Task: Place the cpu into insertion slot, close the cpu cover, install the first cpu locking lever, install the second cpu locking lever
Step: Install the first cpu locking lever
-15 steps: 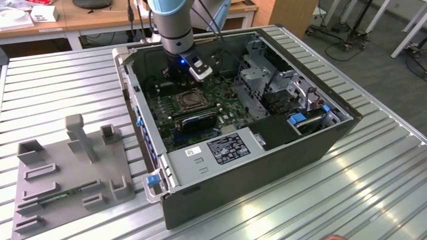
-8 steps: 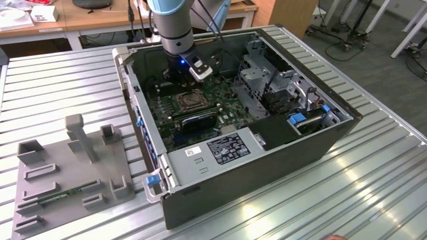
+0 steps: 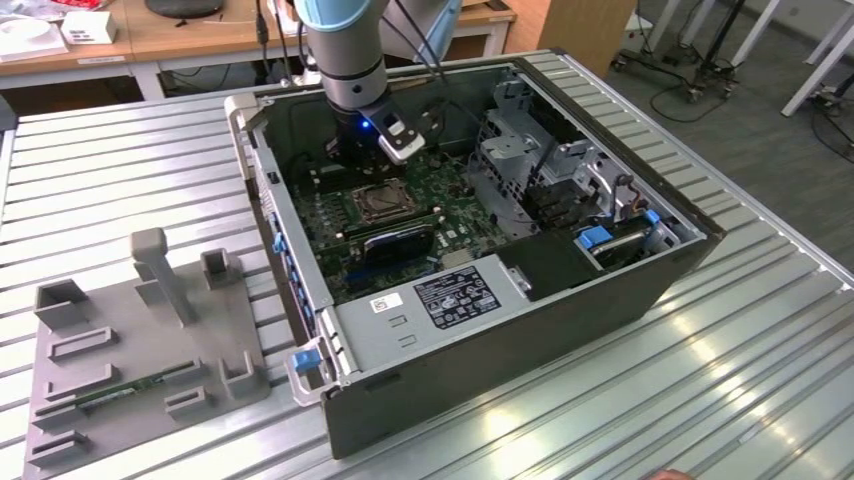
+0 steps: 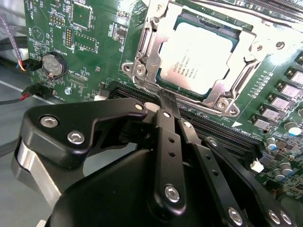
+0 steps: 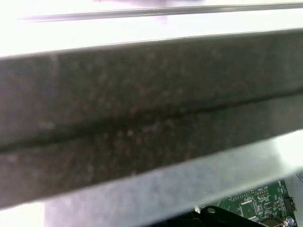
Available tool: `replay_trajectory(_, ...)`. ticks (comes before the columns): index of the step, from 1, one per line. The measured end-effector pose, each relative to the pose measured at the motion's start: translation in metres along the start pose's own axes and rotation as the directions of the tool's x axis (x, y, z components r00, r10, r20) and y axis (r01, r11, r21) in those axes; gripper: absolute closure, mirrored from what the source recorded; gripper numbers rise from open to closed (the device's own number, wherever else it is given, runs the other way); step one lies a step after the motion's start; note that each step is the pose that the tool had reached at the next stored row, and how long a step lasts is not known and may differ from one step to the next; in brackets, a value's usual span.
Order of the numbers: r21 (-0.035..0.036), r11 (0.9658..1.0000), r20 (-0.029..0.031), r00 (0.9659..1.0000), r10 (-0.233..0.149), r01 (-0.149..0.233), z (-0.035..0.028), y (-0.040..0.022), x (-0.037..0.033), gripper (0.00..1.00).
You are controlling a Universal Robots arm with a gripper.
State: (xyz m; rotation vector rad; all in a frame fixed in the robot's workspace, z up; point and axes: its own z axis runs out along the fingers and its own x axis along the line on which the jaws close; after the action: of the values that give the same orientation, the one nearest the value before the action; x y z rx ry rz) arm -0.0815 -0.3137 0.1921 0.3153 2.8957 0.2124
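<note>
In the second wrist view the cpu (image 4: 199,56), a pale silvery square, lies flat in the insertion slot (image 4: 221,101) on the green motherboard (image 4: 94,42). The cpu cover (image 4: 149,45), a silvery frame, lies down around it. Thin metal lever rods (image 4: 236,13) run along the socket's far side. My gripper (image 4: 164,97) is shut, its black fingertips together at the socket's near rim, and nothing shows between them. In the exterior view the gripper (image 3: 358,165) hangs inside the open computer case (image 3: 534,330), just behind the insertion slot (image 3: 378,203).
Black memory slots (image 4: 222,132) run beside the socket, under my fingers. A coin battery (image 4: 53,65) and loose wires (image 4: 28,90) sit nearby. Drive cages (image 3: 534,170) fill the case on the exterior view's right. A grey fixture (image 3: 147,330) stands on the slatted table. A dark case wall (image 5: 142,118) crosses the first wrist view.
</note>
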Motion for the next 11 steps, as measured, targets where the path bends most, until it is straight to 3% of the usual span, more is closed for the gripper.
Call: replay_trajectory(11, -0.0005, 1.0000, 0.0007, 1.0000, -0.001, 0.001, 0.0015, 0.0000, 0.0003, 0.89)
